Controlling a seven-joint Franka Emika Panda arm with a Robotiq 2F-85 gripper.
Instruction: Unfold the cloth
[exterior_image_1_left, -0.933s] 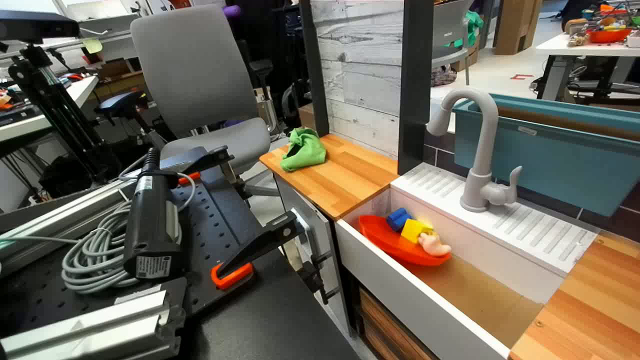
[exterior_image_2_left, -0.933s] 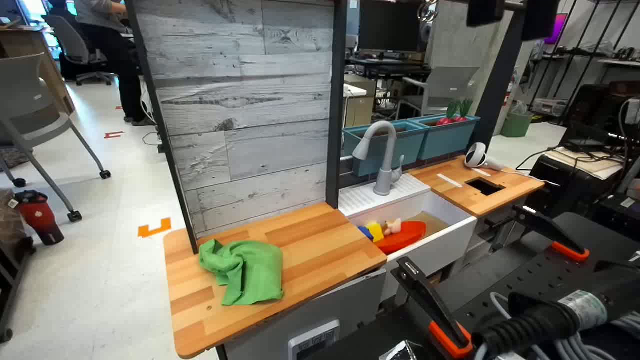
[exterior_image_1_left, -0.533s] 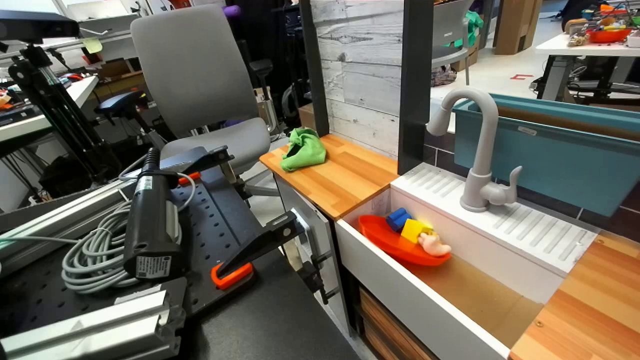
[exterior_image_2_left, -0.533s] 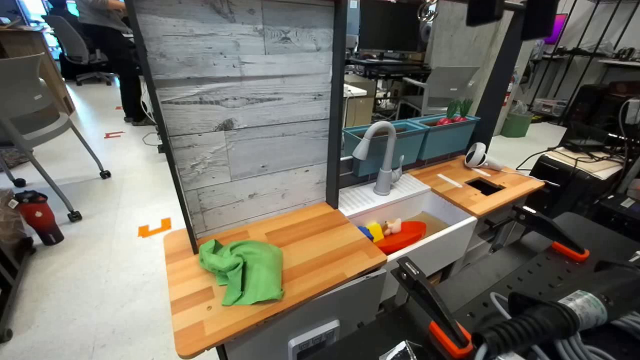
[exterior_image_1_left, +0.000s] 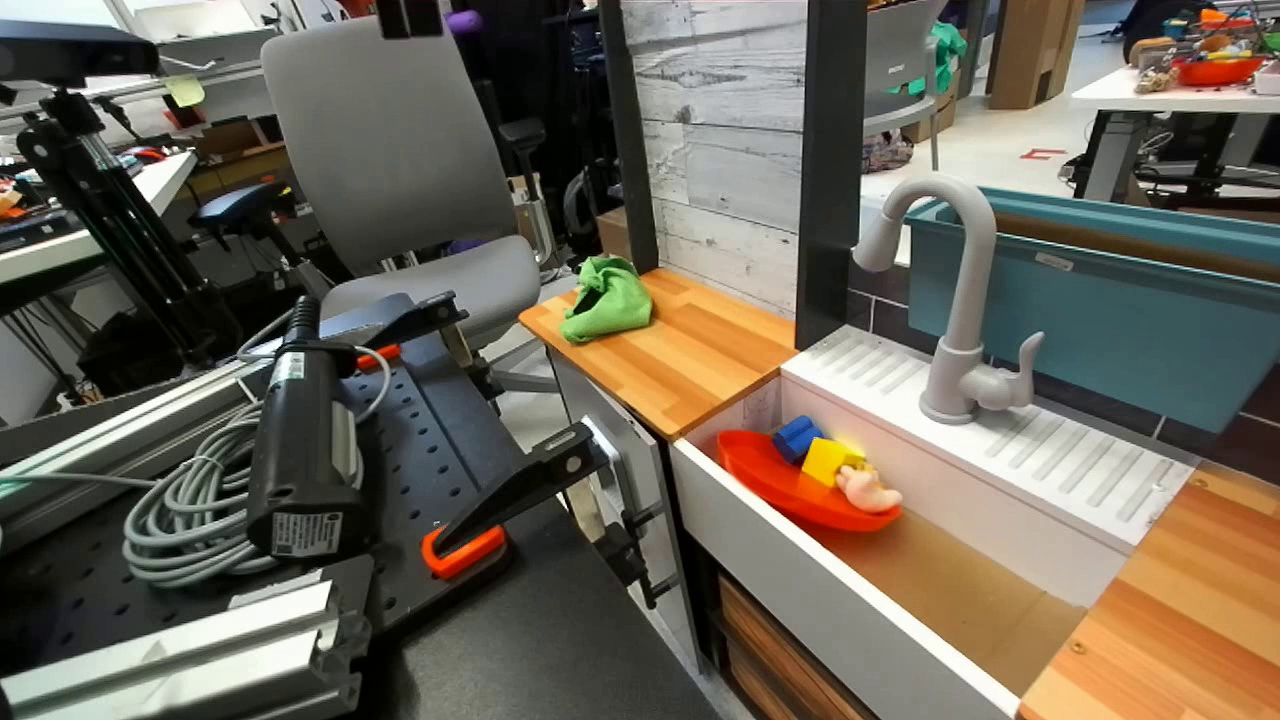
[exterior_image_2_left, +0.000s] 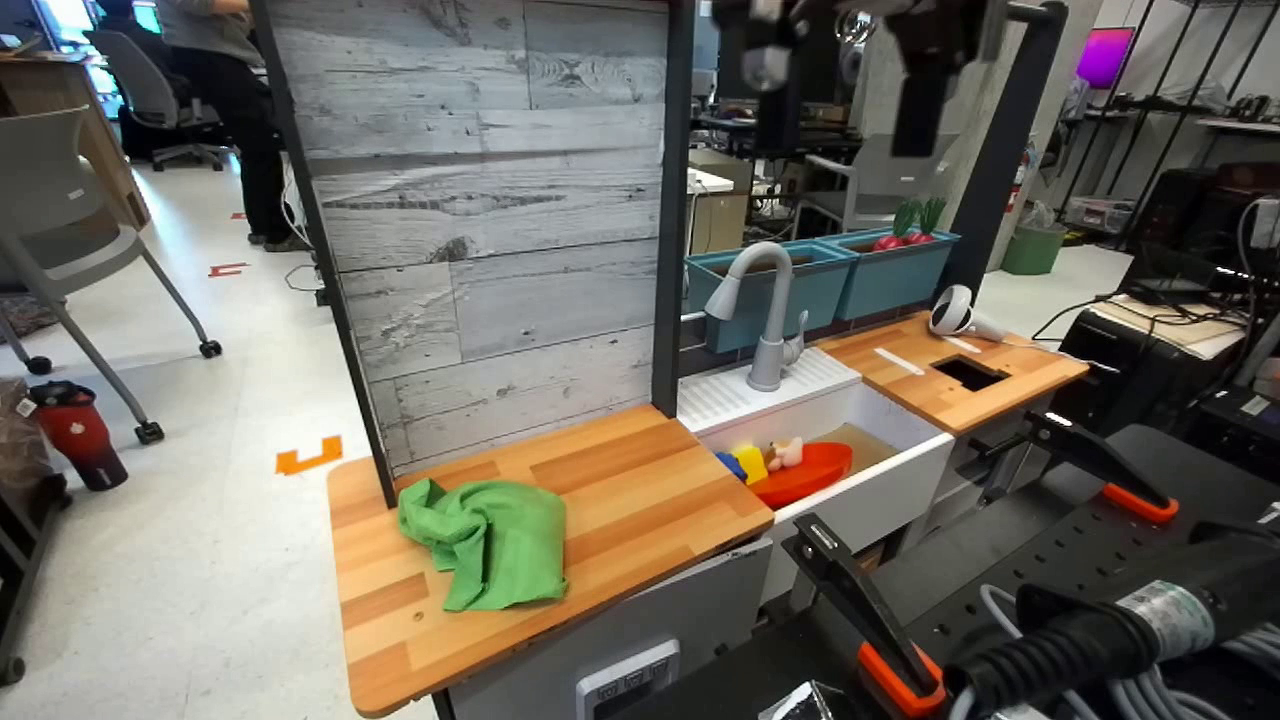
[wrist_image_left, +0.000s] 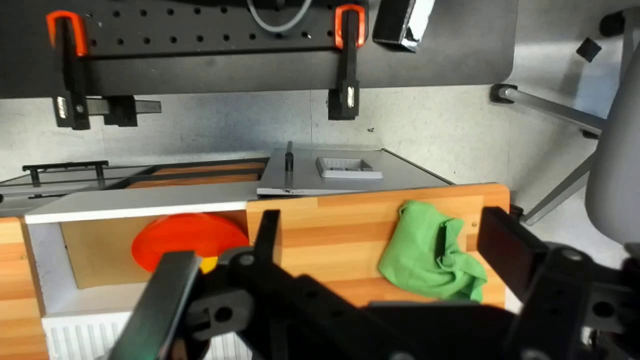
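The green cloth (exterior_image_2_left: 510, 545) lies crumpled and folded over on the left part of the wooden counter (exterior_image_2_left: 640, 480). It also shows in an exterior view (exterior_image_1_left: 612, 305) and in the wrist view (wrist_image_left: 425, 255). One side is a smooth flap; the other is bunched with a dark fold opening. My gripper (exterior_image_2_left: 848, 140) is open and empty, high above the counter and sink. In the wrist view my gripper (wrist_image_left: 382, 227) has its two fingers wide apart, with the cloth below and between them, nearer the right finger. Only black fingertips (exterior_image_1_left: 408, 18) show at the top of an exterior view.
A grey-white panel (exterior_image_2_left: 480, 230) with dark posts stands along the counter's back edge. A sink (exterior_image_1_left: 840, 610) holding a red dish (exterior_image_1_left: 770, 490) with toys adjoins the counter, with a tall faucet (exterior_image_1_left: 965, 300). Black clamps (exterior_image_2_left: 860, 600) sit on the dark table edge.
My gripper has come down and moved left in an exterior view, and its fingertips have entered the top of the picture elsewhere. The cloth has not moved.
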